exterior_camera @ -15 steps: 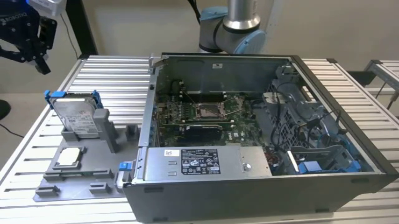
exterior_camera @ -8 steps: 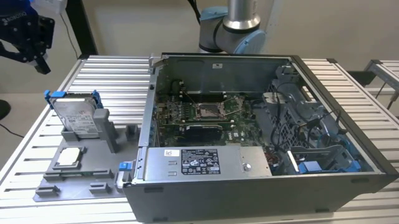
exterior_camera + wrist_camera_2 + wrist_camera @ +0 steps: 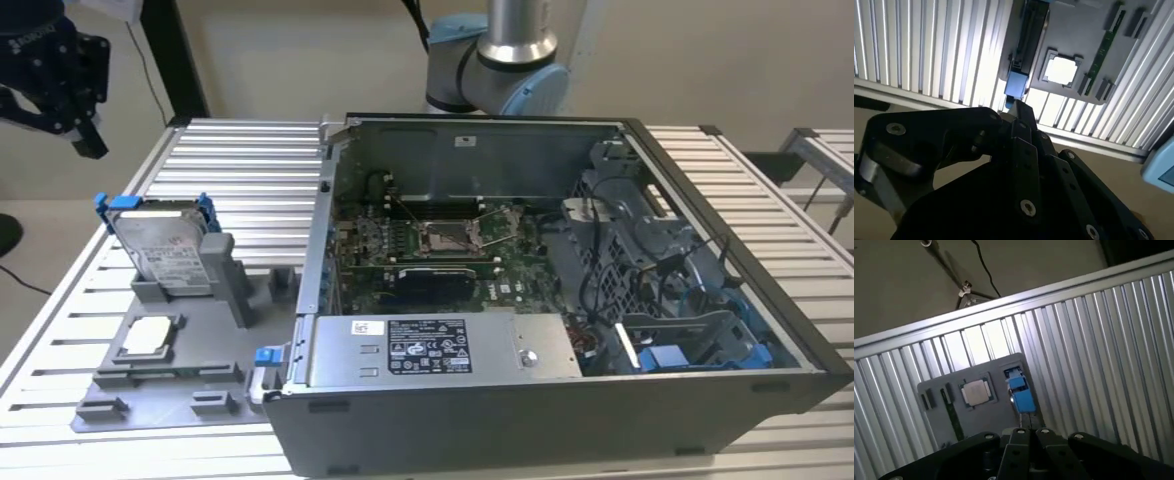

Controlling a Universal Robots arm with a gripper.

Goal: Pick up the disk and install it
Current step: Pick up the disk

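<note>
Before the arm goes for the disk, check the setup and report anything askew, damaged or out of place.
Nothing stands out. The disk stands on edge on the grey tray, the square chip lies flat in its recess, and the open computer case rests on the slatted table with nothing spilled or broken.

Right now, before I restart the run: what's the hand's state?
Hand: closed, holding nothing; the disk sits in its grey stand.
</note>
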